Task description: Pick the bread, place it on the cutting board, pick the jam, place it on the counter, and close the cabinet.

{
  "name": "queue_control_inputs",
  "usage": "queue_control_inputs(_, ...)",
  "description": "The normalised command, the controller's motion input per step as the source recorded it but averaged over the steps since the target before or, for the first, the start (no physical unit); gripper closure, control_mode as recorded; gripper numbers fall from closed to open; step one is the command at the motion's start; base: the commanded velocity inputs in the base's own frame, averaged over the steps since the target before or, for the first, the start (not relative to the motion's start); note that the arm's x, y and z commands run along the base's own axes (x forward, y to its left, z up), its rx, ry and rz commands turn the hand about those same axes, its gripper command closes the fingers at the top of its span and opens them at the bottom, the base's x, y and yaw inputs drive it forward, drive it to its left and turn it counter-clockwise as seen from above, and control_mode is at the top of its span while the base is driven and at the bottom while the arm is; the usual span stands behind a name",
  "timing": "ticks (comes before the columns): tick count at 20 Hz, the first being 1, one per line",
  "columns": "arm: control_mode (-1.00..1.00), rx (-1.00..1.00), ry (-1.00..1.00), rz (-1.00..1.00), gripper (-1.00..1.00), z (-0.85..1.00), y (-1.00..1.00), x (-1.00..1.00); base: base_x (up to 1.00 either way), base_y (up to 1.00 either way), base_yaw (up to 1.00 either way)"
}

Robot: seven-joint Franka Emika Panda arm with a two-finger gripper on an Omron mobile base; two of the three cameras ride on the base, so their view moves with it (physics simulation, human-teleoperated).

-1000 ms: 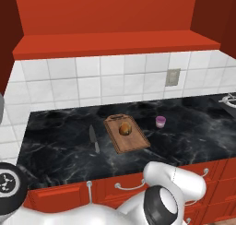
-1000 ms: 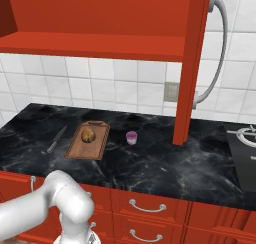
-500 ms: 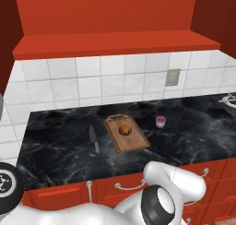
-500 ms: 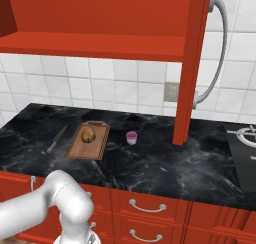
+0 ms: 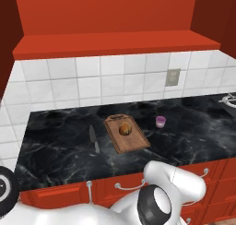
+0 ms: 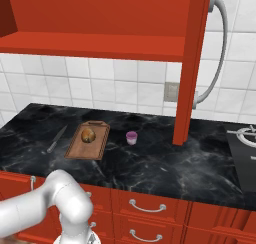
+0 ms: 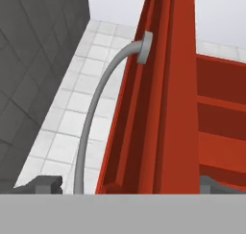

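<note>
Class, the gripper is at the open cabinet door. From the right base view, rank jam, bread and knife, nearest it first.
1. jam, just left of the cabinet door
2. bread, on the cutting board
3. knife, far left

Glossy white rounded arm [image 5: 175,182], dark joint ring; small dark gripper [image 7: 127,185] tips

You see the bread [image 5: 124,129] on the cutting board [image 5: 133,141], a knife [image 5: 93,139] to its left, the jam [image 5: 160,121] to its right.
</note>
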Motion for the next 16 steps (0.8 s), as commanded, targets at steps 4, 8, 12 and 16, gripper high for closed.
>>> queue_control_inputs(4, -1.00, 0.00, -0.05, -0.12, -1.00, 0.00, 0.00, 0.28, 0.00, 0.00, 0.00)
queue_control_inputs(8, -1.00, 0.00, -0.06, -0.15, -1.00, 0.00, -0.06, 0.28, 0.00, 0.00, 0.00)
queue_control_inputs(12, -1.00, 0.00, -0.06, -0.16, -1.00, 0.00, -0.14, 0.28, 0.00, 0.00, 0.00)
queue_control_inputs(16, -1.00, 0.02, -0.05, -0.15, -1.00, 0.00, -0.26, 0.27, 0.00, 0.00, 0.00)
